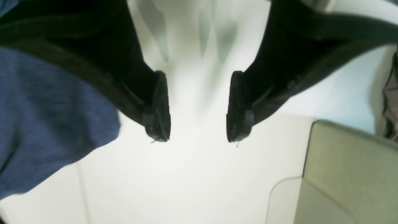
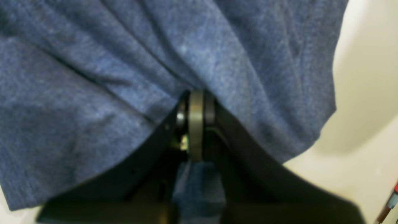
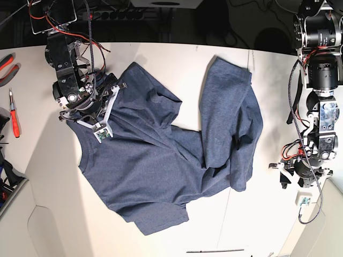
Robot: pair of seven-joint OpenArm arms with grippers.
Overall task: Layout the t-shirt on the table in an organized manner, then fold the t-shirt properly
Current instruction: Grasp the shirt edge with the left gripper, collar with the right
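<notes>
With the right gripper clamped on the t-shirt at 10 o'clock and the left gripper spread empty over the table, one-sided pulling probably worsens that 3 o'clock bunching.

Bright, even light overexposes the table below the open left jaws, with soft grey shadows beyond them. The left wrist view is blurred; the shirt above the right jaws is sharp. The base view bends at its edges.
</notes>
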